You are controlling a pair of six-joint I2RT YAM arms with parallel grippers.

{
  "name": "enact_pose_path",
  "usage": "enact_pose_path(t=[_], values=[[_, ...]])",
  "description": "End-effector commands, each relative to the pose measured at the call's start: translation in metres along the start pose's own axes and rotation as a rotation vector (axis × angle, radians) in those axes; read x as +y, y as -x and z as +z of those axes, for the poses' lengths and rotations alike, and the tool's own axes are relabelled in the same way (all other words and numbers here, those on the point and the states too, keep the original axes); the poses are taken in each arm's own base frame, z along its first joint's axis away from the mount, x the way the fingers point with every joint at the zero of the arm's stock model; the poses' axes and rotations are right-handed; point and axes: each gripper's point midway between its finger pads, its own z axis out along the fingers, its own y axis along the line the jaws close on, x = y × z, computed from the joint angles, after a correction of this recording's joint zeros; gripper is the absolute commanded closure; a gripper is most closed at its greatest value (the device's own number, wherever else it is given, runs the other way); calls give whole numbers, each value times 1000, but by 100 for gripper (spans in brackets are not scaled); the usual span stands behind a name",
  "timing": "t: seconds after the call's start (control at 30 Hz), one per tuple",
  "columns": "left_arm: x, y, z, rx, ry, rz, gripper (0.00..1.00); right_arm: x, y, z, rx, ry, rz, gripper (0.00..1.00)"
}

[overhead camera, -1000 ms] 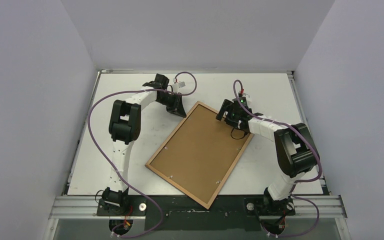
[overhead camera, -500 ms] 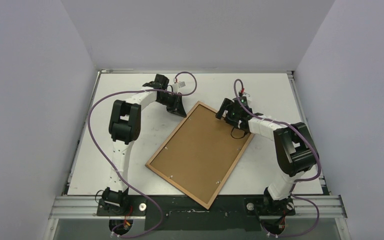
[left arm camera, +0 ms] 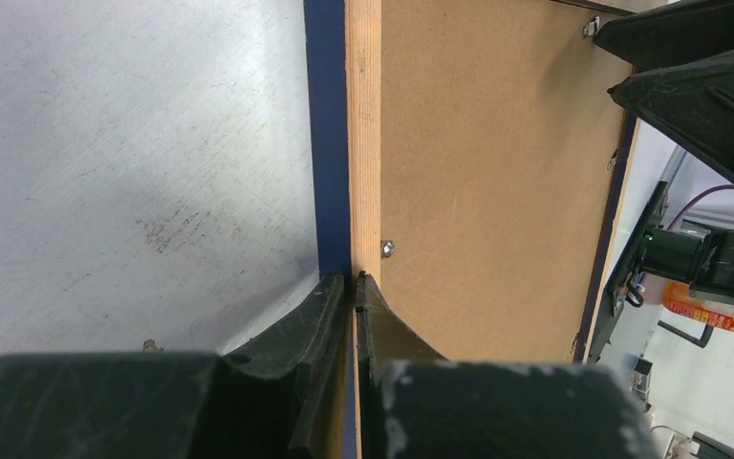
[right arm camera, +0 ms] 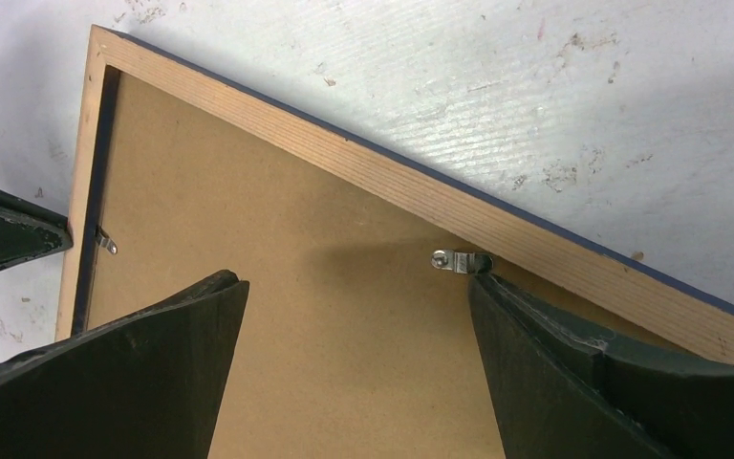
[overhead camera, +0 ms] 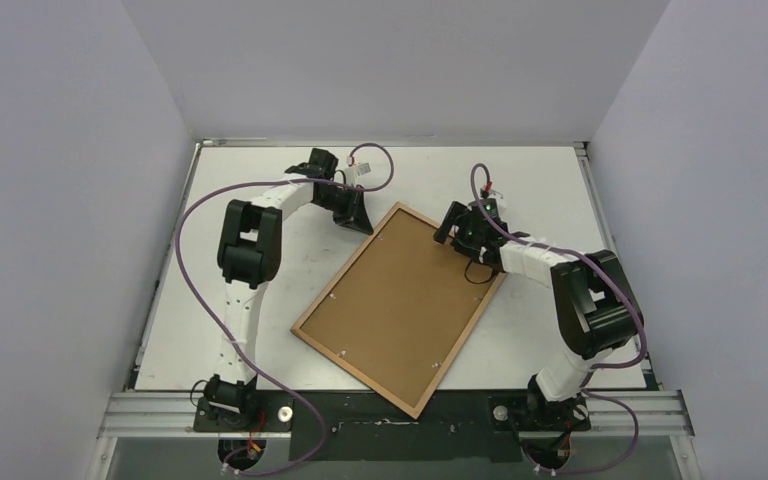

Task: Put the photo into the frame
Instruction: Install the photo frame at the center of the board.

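The frame point(overhead camera: 352, 374) lies back side up on the table, set at a slant, with the brown backing board point(overhead camera: 400, 305) in it. Its wood rim point(left arm camera: 364, 143) has a dark blue outer side. My left gripper point(left arm camera: 353, 279) is shut on the frame's rim near the far left corner point(overhead camera: 362, 225). My right gripper point(right arm camera: 356, 279) is open and empty just above the backing board point(right arm camera: 325, 363) near the frame's far right edge point(overhead camera: 458, 240). Its right fingertip sits beside a small metal clip point(right arm camera: 457, 259). The photo is out of sight in every view.
Another metal clip point(right arm camera: 105, 241) sits on the frame's inner left edge. The near corner of the frame point(overhead camera: 415, 414) overhangs the table's front rail. Walls enclose the white table point(overhead camera: 260, 345) on three sides. Purple cables loop from both arms.
My right gripper has shifted slightly to the right over the frame's far edge. The left gripper and the frame have not moved.
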Motion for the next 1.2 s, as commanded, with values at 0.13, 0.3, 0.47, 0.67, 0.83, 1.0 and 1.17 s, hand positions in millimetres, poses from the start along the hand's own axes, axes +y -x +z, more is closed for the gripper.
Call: enact_pose_path(t=[0.13,0.3,0.47,0.67,0.83,1.0,1.17], values=[[4,-3,0,0,39,31,96,-1,7,-9,-26,2,12,10],[4,-4,0,2,36,33,96,2,11,-2,-31,7,5,10],[4,-4,1,3,33,37,96,6,20,4,-44,20,-3,10],[3,-4,0,5,32,46,97,28,30,5,-49,110,-19,10],[0,-2,-5,4,35,53,96,52,39,-8,-45,206,-40,10],[-11,17,-38,-22,51,95,65,67,62,-26,-77,220,-110,10],[-32,20,-98,-7,85,203,31,48,73,-14,-73,96,-202,10]])
